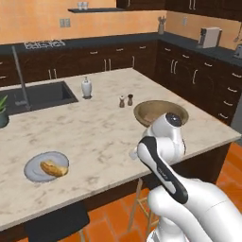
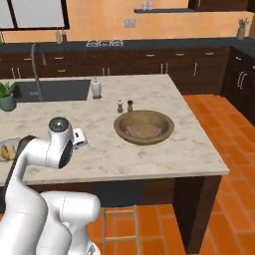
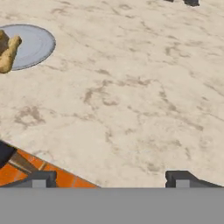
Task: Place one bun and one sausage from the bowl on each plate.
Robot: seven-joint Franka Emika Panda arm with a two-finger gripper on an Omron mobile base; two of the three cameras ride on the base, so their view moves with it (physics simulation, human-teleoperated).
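Note:
The pale grey-blue plate (image 1: 34, 171) lies near the counter's front left edge with a golden-brown bun (image 1: 54, 168) on it. The hand view has the plate (image 3: 37, 41) and bun (image 3: 8, 52) at its upper left. My gripper (image 3: 111, 179) hovers open over bare marble near the front edge, right of the plate, with nothing between its fingertips (image 3: 40, 179). To the right stands the wooden bowl (image 2: 144, 117), and a pinkish sausage (image 2: 130, 131) lies in it beside tan pieces. My arm covers part of the bowl (image 1: 142, 113) in the left base view.
Salt and pepper shakers (image 1: 125, 100) stand behind the bowl, and a white bottle (image 1: 86, 88) stands by the sink (image 1: 40, 94). A potted plant (image 1: 2, 113) is at the far left. A dark stool (image 1: 56, 222) sits below the counter's front edge.

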